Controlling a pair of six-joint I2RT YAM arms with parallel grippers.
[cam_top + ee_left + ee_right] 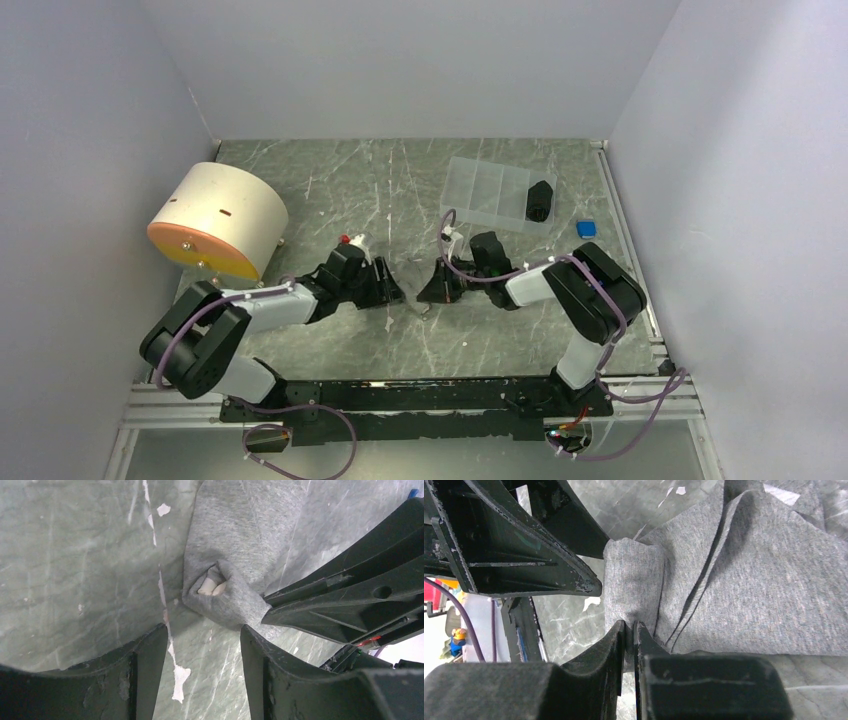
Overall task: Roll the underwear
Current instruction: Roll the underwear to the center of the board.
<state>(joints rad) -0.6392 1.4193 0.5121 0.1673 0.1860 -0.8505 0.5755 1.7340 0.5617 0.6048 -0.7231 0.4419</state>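
The underwear (pixel 749 580) is grey knit cloth lying on the marble table, with one end rolled into a small tight bundle (pixel 225 600). My right gripper (pixel 629 625) is shut on the lower edge of that bundle (pixel 631 585). My left gripper (pixel 202 630) stands open just short of the bundle, with only bare table between its fingers. In the top view the left gripper (pixel 395 295) and right gripper (pixel 430 292) face each other tip to tip at the table's middle, and the cloth is hard to make out there.
A cream drum with an orange face (pixel 218 220) lies at the back left. A clear compartment box (pixel 485 190) holding a black object (pixel 540 200) sits at the back right, with a small blue thing (pixel 586 229) beside it. White walls enclose the table.
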